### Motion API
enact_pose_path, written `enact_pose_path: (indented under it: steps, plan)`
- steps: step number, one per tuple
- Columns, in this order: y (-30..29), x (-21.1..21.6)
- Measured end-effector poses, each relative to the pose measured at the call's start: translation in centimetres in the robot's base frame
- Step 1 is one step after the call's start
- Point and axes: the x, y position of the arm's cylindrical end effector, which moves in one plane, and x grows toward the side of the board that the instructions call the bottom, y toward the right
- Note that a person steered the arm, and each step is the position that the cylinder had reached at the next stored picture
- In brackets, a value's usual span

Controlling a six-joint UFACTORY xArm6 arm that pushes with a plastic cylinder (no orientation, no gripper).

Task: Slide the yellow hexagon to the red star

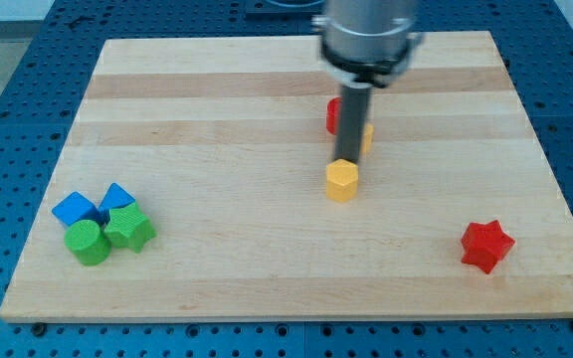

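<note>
At the view's left, near the bottom corner of the worktop [217,259], four blocks sat bunched and touching: a blue block [75,209], a second blue block [117,196], a green cylinder [88,243] and a green star [129,229]. None of them bore on the task.

Near the middle stood the yellow hexagon [341,181], with the arm's tip [347,159] resting just at its upper edge, touching or nearly so. The rod carried no fingers, so there was nothing to be wide, narrow or holding. Behind the rod a red block [333,115] and a second yellow block [366,137] were partly hidden; their shapes could not be made out.

At the view's lower right lay the red star [486,246], well apart from the hexagon.

To push well, the tip would probably need to sit on the hexagon's upper-left side, opposite the star, so the shove ran down and rightward through the block's centre; an off-centre contact would likely let it slip aside.
</note>
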Motion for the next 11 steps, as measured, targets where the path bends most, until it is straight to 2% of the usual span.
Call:
enact_pose_path:
  steps: [1,2,4,6,8,10,11]
  plan:
    - [-4.1,1.2]
    - [-3.4,3.7]
    - [0.9,0.5]
    - [7.0,3.2]
    - [7.8,3.6]
    - [4.6,8.0]
    - [7.4,8.4]
